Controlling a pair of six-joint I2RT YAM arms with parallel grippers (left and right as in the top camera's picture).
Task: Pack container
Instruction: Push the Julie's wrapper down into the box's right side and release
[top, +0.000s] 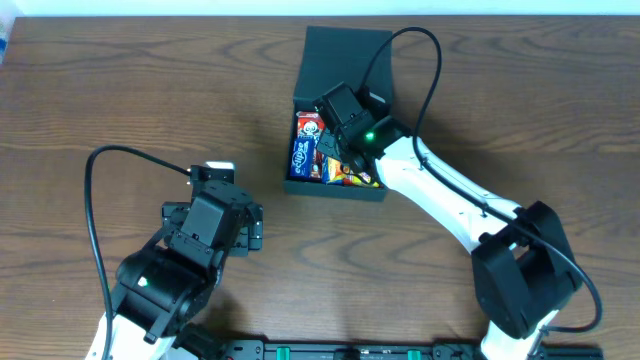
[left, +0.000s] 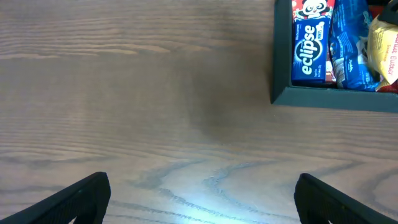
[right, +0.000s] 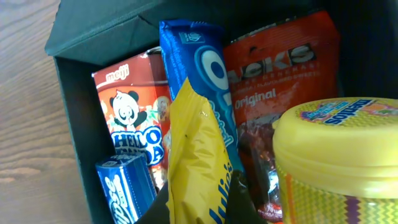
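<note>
**Box is packed pretty full, right arm is in there with a yellow packet**

So the container (top: 335, 190) sits on the wooden table (top: 150, 90) toward the far middle-right. Its flap lid (top: 345, 55) is open and folded back on the far side.

The right gripper (right: 199, 208) is down inside the container. Its jaws are closed on the top end of a yellow packet (right: 199, 143), which stands up between the other snacks.

Around it, from the right wrist view:
- a red panda biscuit box (right: 130, 118) sits against the left wall
- a blue cookie packet (right: 199, 68) is just behind the yellow packet and touching it
- an orange-red bag (right: 280, 68) sits to the right of that
- a tub with a yellow lid (right: 339, 143) is close to the camera on the right
- a blue gum pack (left: 309, 53) lies in the corner by the panda biscuit box

The left gripper (left: 199, 199) is well apart from the container, over bare table on the near left. Its fingers (left: 81, 199) are spread wide with nothing between them. From its wrist camera you can only see one corner of the container, up in the top right.

Can't tell whether the yellow packet's tip rests on the floor of the container, since the other snacks hide it.
</note>
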